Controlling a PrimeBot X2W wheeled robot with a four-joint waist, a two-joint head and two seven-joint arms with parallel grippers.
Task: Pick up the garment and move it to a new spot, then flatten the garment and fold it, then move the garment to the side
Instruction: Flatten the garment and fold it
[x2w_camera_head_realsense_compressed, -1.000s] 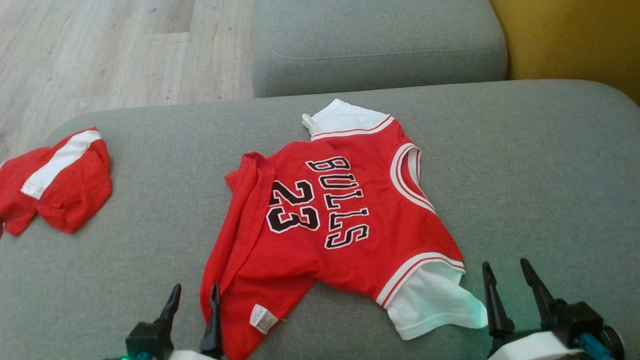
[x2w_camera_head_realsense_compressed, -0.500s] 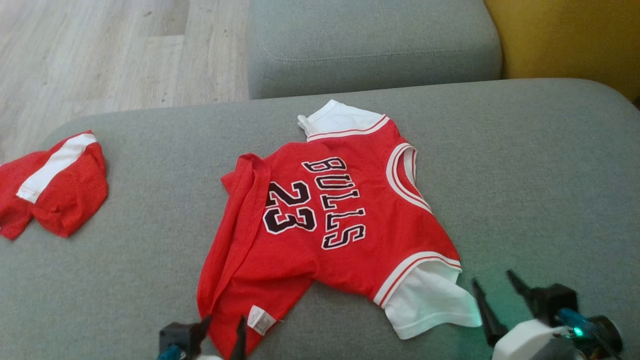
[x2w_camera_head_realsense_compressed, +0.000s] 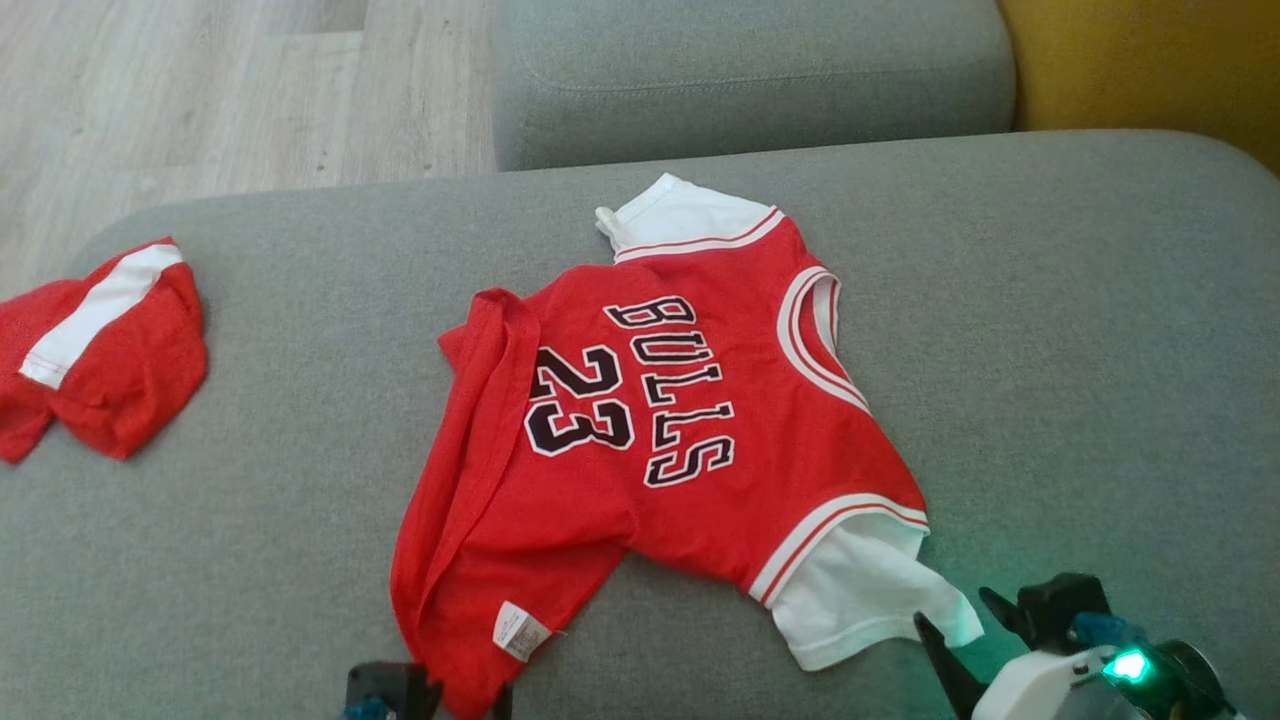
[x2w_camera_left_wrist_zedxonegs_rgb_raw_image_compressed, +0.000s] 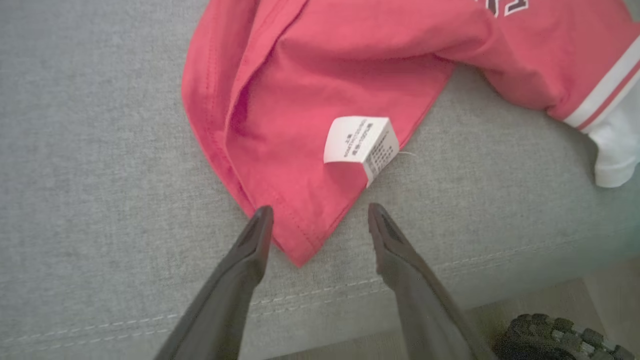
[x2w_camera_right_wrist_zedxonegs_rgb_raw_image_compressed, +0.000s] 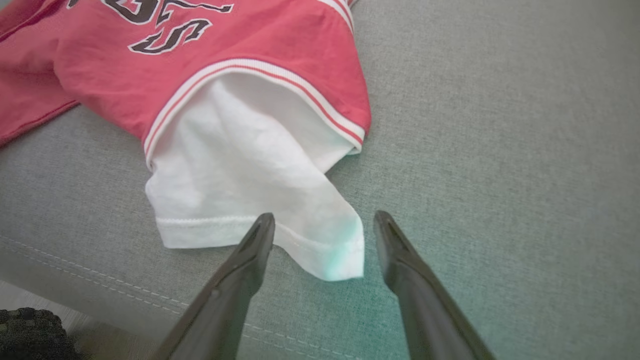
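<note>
Jaws on your left gripper (x2w_camera_left_wrist_zedxonegs_rgb_raw_image_compressed: 320, 209) and right gripper (x2w_camera_right_wrist_zedxonegs_rgb_raw_image_compressed: 324, 216) gape open, straddling the hem corner (x2w_camera_left_wrist_zedxonegs_rgb_raw_image_compressed: 300, 245) and sleeve (x2w_camera_right_wrist_zedxonegs_rgb_raw_image_compressed: 260, 190) of the shirt (x2w_camera_head_realsense_compressed: 680, 400), ready to pinch.

A red jersey shirt with white sleeves (x2w_camera_head_realsense_compressed: 650, 500) lies midway along a broad grey fabric seat cushion (x2w_camera_head_realsense_compressed: 1080, 330), neck right, hem left; a small crumpled red cloth with a white band (x2w_camera_head_realsense_compressed: 100, 350) sits well apart at the left end. A second grey upholstered cushion (x2w_camera_head_realsense_compressed: 750, 80) stands behind. At the near edge the left gripper (x2w_camera_left_wrist_zedxonegs_rgb_raw_image_compressed: 319, 210) flanks the hem corner, the right gripper (x2w_camera_right_wrist_zedxonegs_rgb_raw_image_compressed: 324, 216) the near sleeve's corner.
</note>
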